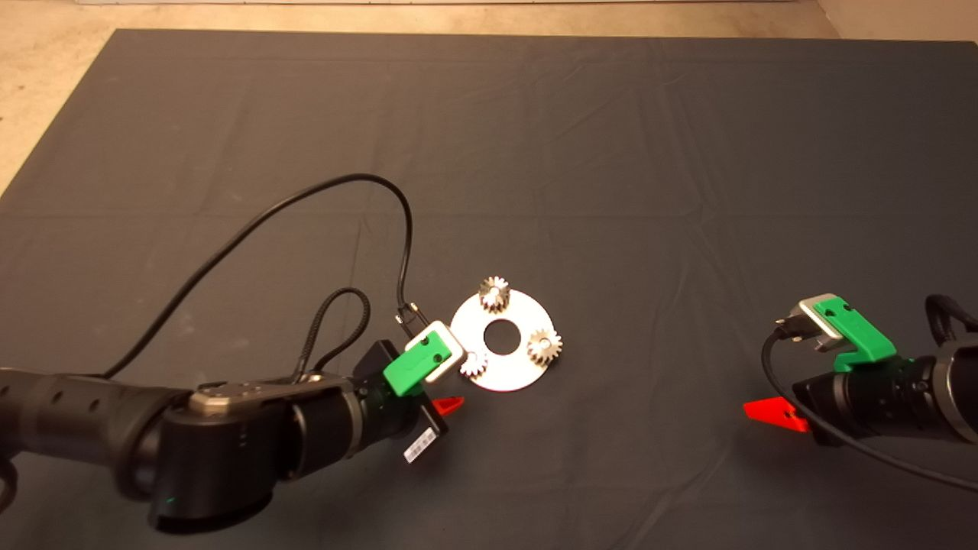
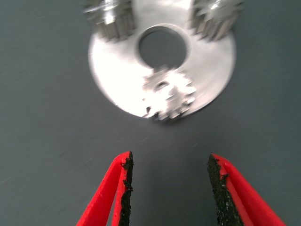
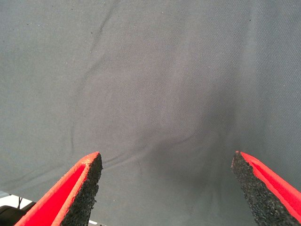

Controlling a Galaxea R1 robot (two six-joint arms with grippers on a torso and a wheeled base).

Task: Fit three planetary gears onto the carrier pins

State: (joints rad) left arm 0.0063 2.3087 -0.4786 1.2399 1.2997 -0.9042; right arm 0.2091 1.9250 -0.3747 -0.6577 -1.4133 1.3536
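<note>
- The left gripper (image 1: pixel 451 386), nearest the camera at the lower left, hangs just off the plate's (image 1: pixel 508 374) edge at about 8 o'clock. Its fingers (image 2: pixel 123 188) are only slightly open and hold nothing.
- In the left wrist view, the nearest gear (image 2: pixel 168 94) lies just beyond the fingertips, centred on the gap between them but clear of both pads. It looks slightly tilted, so I judge it may not be fully down on its pin; the gripper seems placed to check or nudge it.
- On the plate, this gear (image 1: pixel 474 363) sits at about 8 o'clock, partly behind the gripper's green block in the head view.
- A second gear (image 1: pixel 494 293) sits at about 12 o'clock on the rim, over its pin.
- A third gear (image 1: pixel 545 347) sits at about 4 o'clock, likewise on the rim.
- The pins themselves are hidden under the gears, so the seating cannot be confirmed.
- All three gears appear placed, so the task looks nearly finished.
- The right gripper (image 1: pixel 772 412) waits well apart at 3 o'clock, fingers (image 3: pixel 82 190) wide open over the bare mat (image 1: pixel 688 153), empty.
</note>
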